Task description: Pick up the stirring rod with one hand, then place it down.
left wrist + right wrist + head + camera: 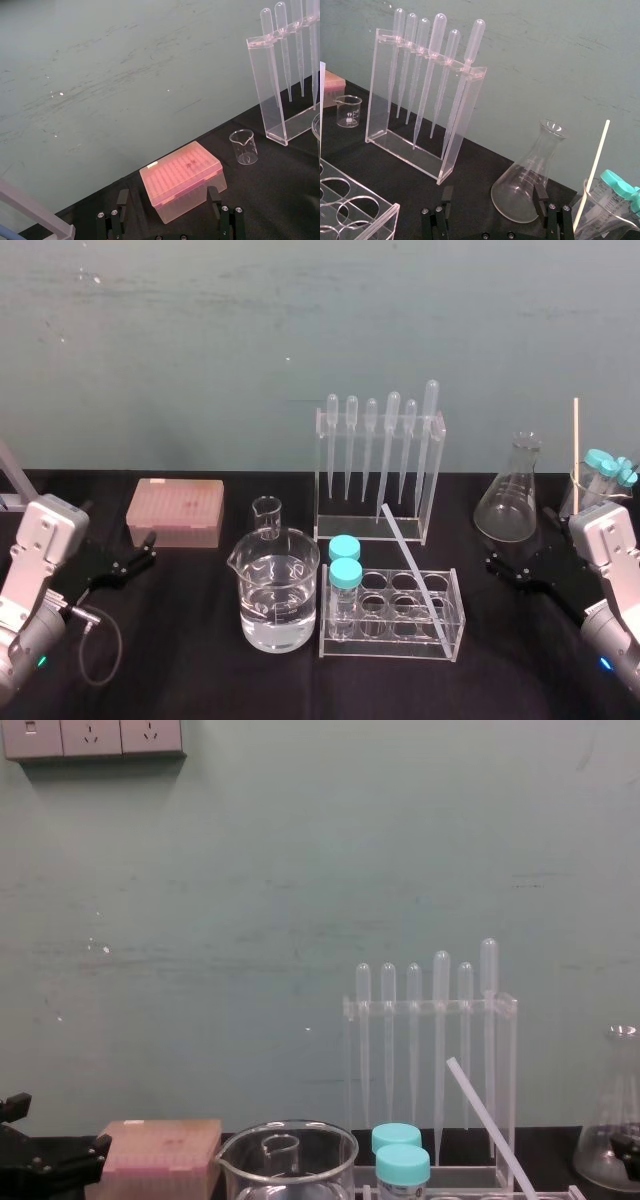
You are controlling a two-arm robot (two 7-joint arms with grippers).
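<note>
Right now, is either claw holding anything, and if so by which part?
Nothing is held. The left claw and the right claw are both open and empty. The stirring rod leans untouched across the tube rack.

Wall [300, 330] ahead of me: flat teal-green paint, matte, marked with long faint scratches and a few white specks. A row of pale power sockets [92, 736] sits high on it, toward my left. Table [180, 670] below: black matte top, running back to meet the wall. Light even, shadows soft.
</note>
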